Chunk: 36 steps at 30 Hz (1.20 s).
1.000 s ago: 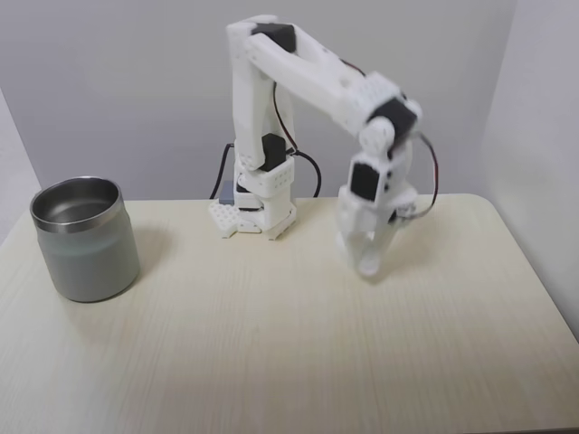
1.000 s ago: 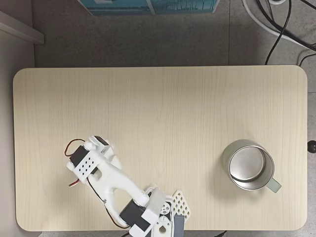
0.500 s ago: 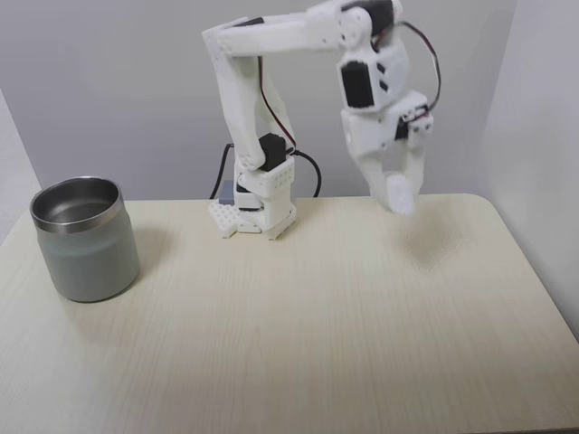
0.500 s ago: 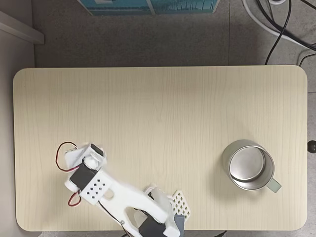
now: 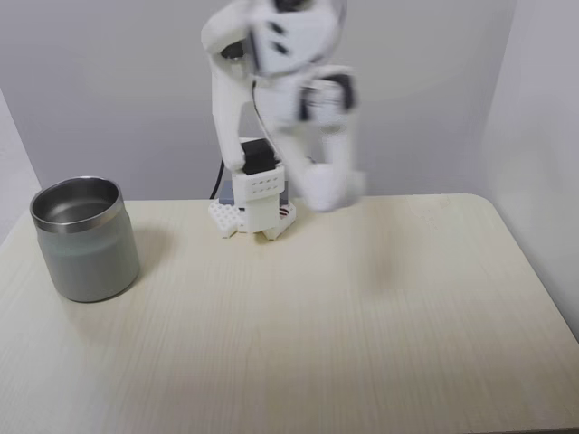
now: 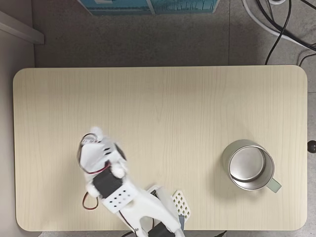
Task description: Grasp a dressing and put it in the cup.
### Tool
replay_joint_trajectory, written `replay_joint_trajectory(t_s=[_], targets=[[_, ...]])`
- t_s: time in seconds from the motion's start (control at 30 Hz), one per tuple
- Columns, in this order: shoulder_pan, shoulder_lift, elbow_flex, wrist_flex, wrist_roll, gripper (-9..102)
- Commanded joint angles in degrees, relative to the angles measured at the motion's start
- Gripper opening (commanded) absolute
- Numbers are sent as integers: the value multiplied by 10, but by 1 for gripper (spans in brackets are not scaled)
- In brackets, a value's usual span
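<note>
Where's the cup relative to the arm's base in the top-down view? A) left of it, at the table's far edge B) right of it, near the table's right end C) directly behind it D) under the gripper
B: in the fixed view from above, the cup stands on the table near its right end, well right of the arm's base, with bare table between them.

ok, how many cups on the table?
1. The steel cup stands at the table's left edge in the front fixed view and at the right in the top-down fixed view. The blurred arm could hide something small, not a cup.
</note>
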Motion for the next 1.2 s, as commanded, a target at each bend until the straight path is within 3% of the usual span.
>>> replay_joint_trajectory(t_s=[0.0, 0.27, 0.53, 0.83, 1.17], targets=[[117, -30, 44, 1, 33, 0], [397, -23, 114, 6, 165, 0], [593, 21, 144, 41, 227, 0], [736, 80, 108, 61, 170, 0], [824, 30, -93, -40, 68, 0]])
